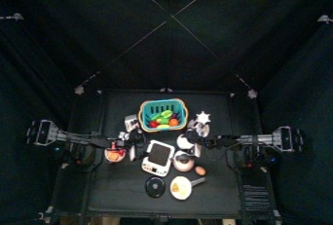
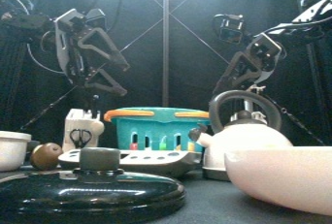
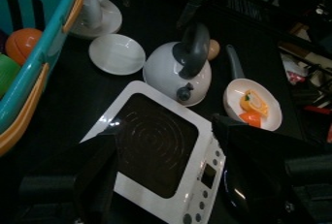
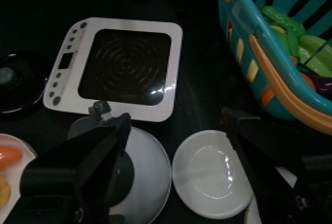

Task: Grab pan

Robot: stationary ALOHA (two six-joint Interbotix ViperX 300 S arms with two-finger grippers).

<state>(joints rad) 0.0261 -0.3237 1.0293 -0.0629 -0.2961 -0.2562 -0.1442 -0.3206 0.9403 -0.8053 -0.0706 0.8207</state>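
Your pan (image 1: 181, 187) sits at the table's front edge, just beside the dark lid (image 1: 155, 186) and in front of the white cooktop (image 1: 160, 155); in the left wrist view it shows orange food inside, handle pointing toward the kettle (image 3: 180, 68). Neither arm is on it yet. The right gripper (image 4: 166, 160) hangs with jaws spread wide and empty above the kettle and white plate (image 4: 212, 173), likely readied for a descent. The left gripper (image 3: 166, 175) is open and empty too.
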